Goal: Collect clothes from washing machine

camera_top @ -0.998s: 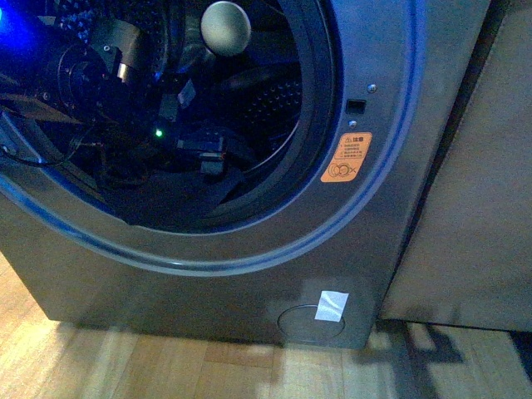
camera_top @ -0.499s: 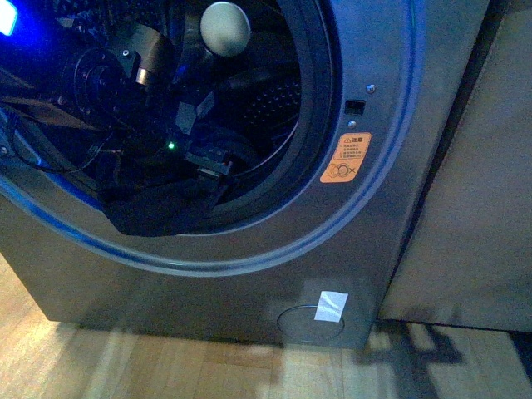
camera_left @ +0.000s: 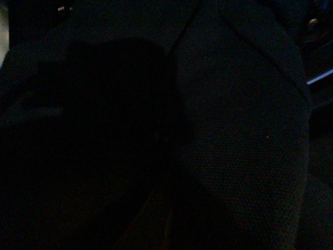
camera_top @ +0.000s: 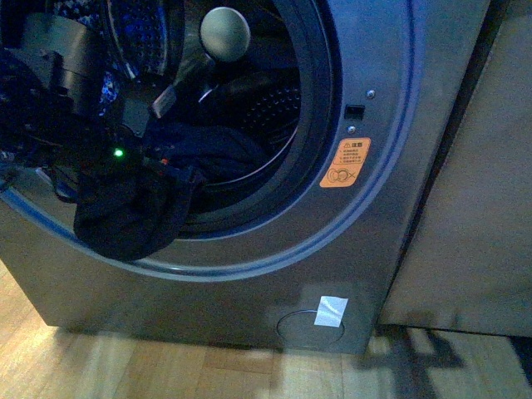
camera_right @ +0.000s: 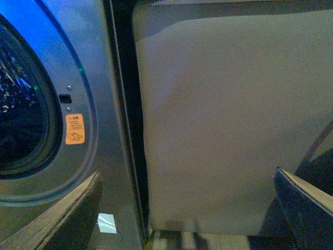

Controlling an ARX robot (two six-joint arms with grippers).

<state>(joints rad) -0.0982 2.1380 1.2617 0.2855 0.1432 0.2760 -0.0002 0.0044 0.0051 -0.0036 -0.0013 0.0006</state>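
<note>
The washing machine [camera_top: 374, 216] is dark grey, and its round porthole stands open onto the steel drum. Dark navy clothes [camera_top: 125, 220] hang out over the porthole's lower rim. My left gripper [camera_top: 125, 162], black with a green light, is shut on them at the opening's left side, its fingertips buried in the fabric. More dark fabric [camera_top: 212, 150] lies inside the drum. The left wrist view is dark. My right gripper [camera_right: 187, 219] is open with nothing between its fingers [camera_right: 67, 219]. It faces the gap between the washing machine [camera_right: 99, 78] and a grey panel.
A smooth grey panel [camera_top: 474, 166] [camera_right: 223, 120] stands close to the machine's right side. An orange sticker [camera_top: 346, 162] and a white tape patch [camera_top: 330, 311] mark the machine's front. A grey knob [camera_top: 224, 32] shows inside the drum. Wooden floor [camera_top: 166, 370] lies below.
My left gripper has moved left and out of the drum with the clothes. They now hang lower over the porthole rim.
</note>
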